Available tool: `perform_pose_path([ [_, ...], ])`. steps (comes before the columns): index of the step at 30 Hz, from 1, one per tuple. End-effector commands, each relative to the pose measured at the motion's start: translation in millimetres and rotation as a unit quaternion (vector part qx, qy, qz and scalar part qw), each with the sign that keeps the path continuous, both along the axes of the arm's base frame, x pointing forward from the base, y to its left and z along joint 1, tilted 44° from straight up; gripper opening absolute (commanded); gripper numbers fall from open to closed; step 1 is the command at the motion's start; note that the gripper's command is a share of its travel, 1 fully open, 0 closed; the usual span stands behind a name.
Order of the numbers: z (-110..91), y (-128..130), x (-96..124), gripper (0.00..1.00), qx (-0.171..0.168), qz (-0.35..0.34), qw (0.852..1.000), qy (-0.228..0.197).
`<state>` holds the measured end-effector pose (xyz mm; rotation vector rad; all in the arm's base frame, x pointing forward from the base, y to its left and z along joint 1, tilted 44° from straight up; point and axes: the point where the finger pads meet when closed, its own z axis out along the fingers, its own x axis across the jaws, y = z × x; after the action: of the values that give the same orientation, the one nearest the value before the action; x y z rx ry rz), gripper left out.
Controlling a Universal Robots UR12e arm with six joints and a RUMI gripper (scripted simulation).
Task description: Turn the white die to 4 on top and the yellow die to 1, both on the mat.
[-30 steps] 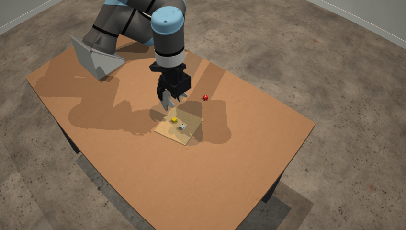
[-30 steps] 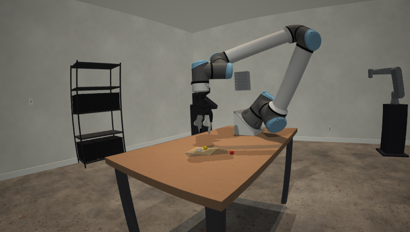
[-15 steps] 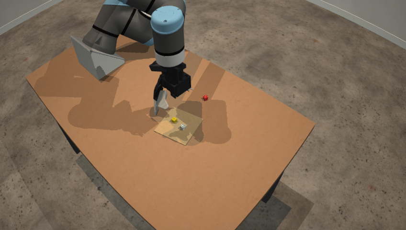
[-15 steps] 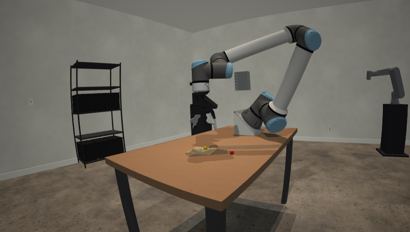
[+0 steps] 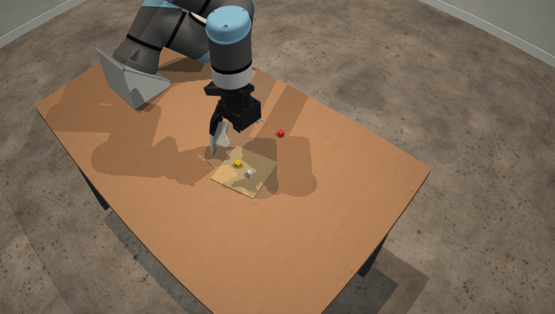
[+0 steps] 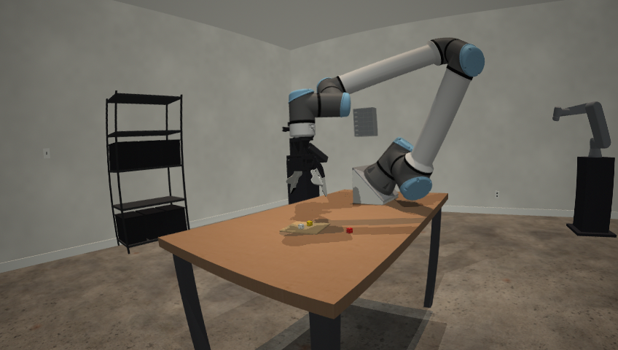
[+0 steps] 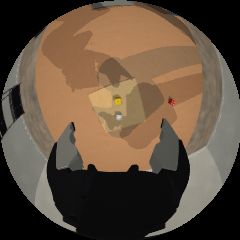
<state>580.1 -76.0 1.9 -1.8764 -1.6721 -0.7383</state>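
Note:
The yellow die (image 5: 238,163) (image 6: 309,223) (image 7: 118,101) and the white die (image 5: 249,173) (image 6: 300,225) (image 7: 118,116) sit flat, side by side and a little apart, on the tan mat (image 5: 249,187) (image 6: 288,230) (image 7: 100,100). The yellow die's top seems to show one dark pip; the white die's top is too small to read. The red die (image 5: 280,133) (image 6: 349,230) (image 7: 171,101) lies on the bare table beyond the mat. My gripper (image 5: 218,146) (image 6: 307,190) (image 7: 116,120) is wide open and empty, well above the mat.
The arm's grey wedge base (image 5: 132,83) (image 6: 364,190) stands at the table's far corner. The wooden table (image 5: 272,248) (image 6: 268,264) has edges all round. A black shelf (image 6: 145,168) and a second arm on a pedestal (image 6: 594,130) stand off the table.

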Motion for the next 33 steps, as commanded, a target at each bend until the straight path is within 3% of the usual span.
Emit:
perform_pose_path([
  [1,9.1,-9.2,-0.2,1.0,0.0,0.0,1.0,0.0],
  [9,38.9,-37.9,-2.7,1.0,0.0,0.0,1.0,0.0],
  [17,55.8,-54.2,-4.1,1.0,0.0,0.0,1.0,0.0],
  [33,59.7,-57.9,-4.4,1.0,0.0,0.0,1.0,0.0],
])
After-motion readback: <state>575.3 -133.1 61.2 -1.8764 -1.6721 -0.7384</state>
